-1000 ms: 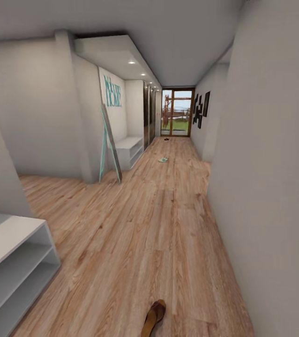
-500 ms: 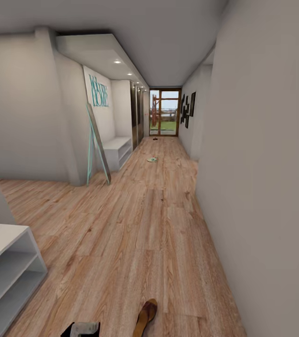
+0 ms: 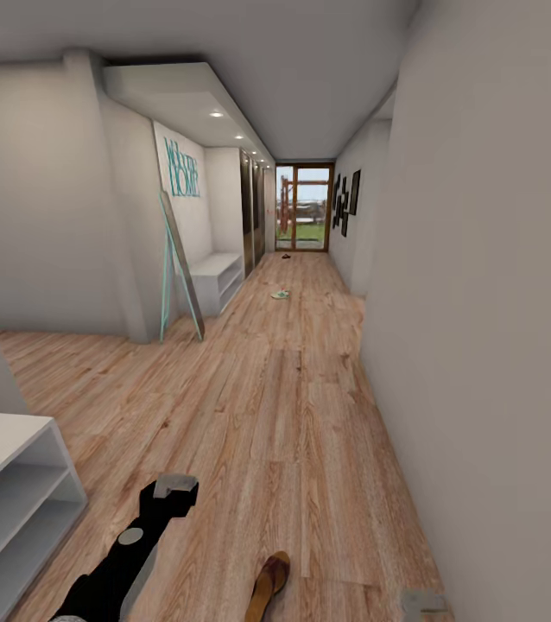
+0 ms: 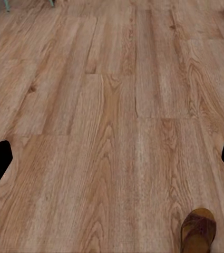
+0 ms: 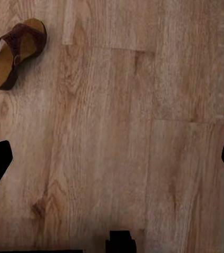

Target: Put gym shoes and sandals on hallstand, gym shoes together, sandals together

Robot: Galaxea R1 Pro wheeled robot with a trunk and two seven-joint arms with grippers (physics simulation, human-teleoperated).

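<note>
Soft, even light, brightest at the far glass door [image 3: 304, 210]; wide-angle stretching at the edges.

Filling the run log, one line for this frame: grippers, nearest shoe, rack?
left gripper: open, empty | right gripper: open, empty | sandal: on floor, ungrasped | hallstand: shelves bare where visible

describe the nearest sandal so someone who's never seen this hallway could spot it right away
Start at the long light brown wood-plank corridor floor that runs to the glass door at the far end. Close to the robot, between the pale grey shoe rack and the plain grey wall, lies one dark brown strappy sandal with a tan footbed. The other small shoes lie far down the corridor; this one is just beside the left gripper.
</note>
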